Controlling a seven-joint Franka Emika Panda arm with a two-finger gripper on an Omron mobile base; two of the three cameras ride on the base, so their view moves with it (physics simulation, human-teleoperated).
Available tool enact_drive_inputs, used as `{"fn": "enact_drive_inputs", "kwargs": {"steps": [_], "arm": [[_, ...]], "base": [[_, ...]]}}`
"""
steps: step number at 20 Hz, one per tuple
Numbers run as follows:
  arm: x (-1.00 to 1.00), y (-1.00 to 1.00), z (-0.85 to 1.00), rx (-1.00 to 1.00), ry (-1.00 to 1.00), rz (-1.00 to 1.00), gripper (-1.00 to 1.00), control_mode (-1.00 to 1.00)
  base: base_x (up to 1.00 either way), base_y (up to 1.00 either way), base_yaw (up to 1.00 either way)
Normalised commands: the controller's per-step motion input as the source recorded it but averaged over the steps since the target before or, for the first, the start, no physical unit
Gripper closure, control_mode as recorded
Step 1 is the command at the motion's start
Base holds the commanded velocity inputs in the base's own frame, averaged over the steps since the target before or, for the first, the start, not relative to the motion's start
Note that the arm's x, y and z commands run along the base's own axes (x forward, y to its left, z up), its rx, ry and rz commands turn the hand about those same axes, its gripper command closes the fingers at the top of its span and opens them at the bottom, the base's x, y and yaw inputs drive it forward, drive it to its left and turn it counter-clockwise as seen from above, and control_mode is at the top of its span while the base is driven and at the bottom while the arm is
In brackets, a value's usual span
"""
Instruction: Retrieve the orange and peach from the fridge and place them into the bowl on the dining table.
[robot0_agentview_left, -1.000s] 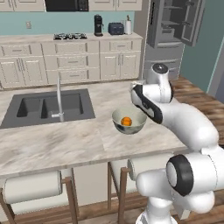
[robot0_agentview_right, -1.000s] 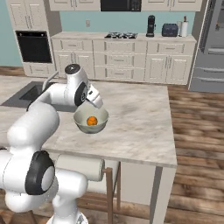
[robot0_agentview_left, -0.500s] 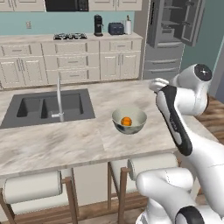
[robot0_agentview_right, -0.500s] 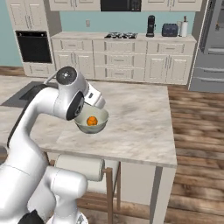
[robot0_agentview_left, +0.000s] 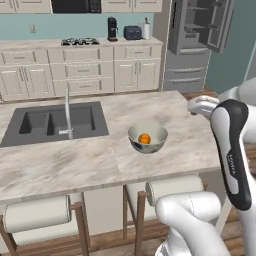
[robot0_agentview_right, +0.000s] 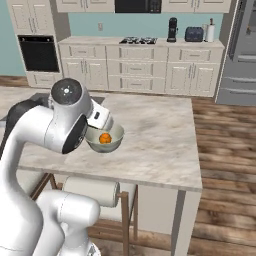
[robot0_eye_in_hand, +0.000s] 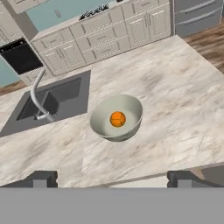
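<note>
The small grey-green bowl (robot0_agentview_left: 147, 138) (robot0_agentview_right: 104, 138) (robot0_eye_in_hand: 116, 118) stands on the dining table (robot0_agentview_left: 100, 162) (robot0_agentview_right: 160, 135) (robot0_eye_in_hand: 179, 109), right of its sink. The orange (robot0_agentview_left: 144, 139) (robot0_agentview_right: 105, 138) (robot0_eye_in_hand: 117, 119) lies inside the bowl. In the hand view my gripper (robot0_eye_in_hand: 111, 179) hangs open and empty, above the table's near edge and back from the bowl. My arm (robot0_agentview_left: 230, 150) rises at the table's right end. The fridge (robot0_agentview_left: 197, 37) (robot0_agentview_right: 245, 50) stands at the back right with its upper doors swung open. The peach is out of view.
A grey double sink (robot0_agentview_left: 55, 122) (robot0_eye_in_hand: 52, 100) with a faucet (robot0_agentview_left: 67, 112) sits left of the bowl. Stools (robot0_agentview_left: 35, 215) are tucked under the table's near side. The wall counter (robot0_agentview_left: 85, 47) carries a stove, a coffee maker and a toaster. Wood floor (robot0_agentview_right: 225, 150) lies to the right.
My arm has drawn back from over the bowl toward the table's right end and lifted. The orange stays in the bowl and the jaws stay open.
</note>
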Motion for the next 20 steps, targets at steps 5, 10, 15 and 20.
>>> {"fn": "enact_drive_inputs", "kwargs": {"steps": [5,10,15,20], "arm": [[-0.85,0.03,0.03,-0.06,0.07,0.05,-1.00,-1.00],[-0.79,0.00,0.00,-0.06,0.08,0.00,-1.00,-1.00],[-0.65,0.04,-0.01,-0.09,0.09,0.00,-1.00,-1.00],[0.00,0.00,0.00,0.00,0.00,0.00,-1.00,1.00]], "base": [[0.00,0.00,0.00],[0.00,0.00,0.00],[0.00,0.00,0.00],[-0.52,-0.22,-0.01]]}}
